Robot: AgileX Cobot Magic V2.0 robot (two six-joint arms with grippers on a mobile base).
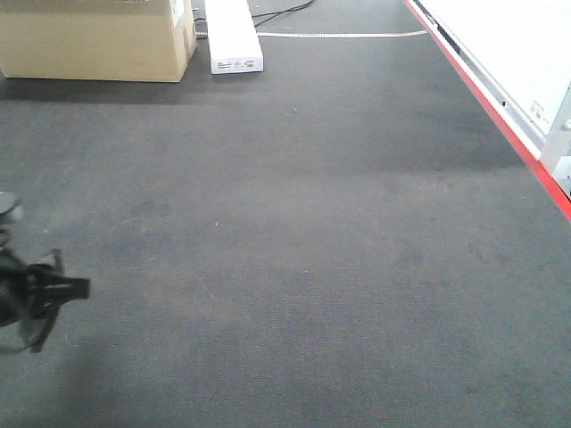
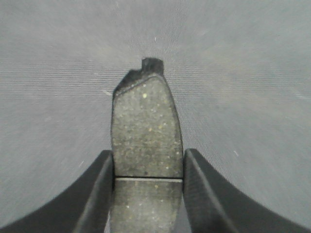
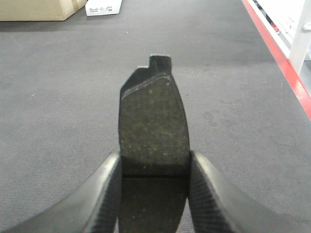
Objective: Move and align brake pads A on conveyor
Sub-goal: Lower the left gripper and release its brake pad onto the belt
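Your left gripper [image 2: 148,162] pinched one brake pad [image 2: 146,121], your right gripper [image 3: 154,162] a second brake pad [image 3: 153,116], long axes running straight out from the jaws, over the conveyor [image 1: 312,223].

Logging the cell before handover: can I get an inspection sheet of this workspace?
Surface: conveyor, dark matte belt, faint smudges.
Job's things: left brake pad and right brake pad, each gripped; none seen lying on the belt.
Clutter: cardboard box and white box at the far end.
Grippers: left tool and right tool both shut on a pad.
Cables: dark cable beside the white box.
Surroundings: red edge stripe, white panel on the right.
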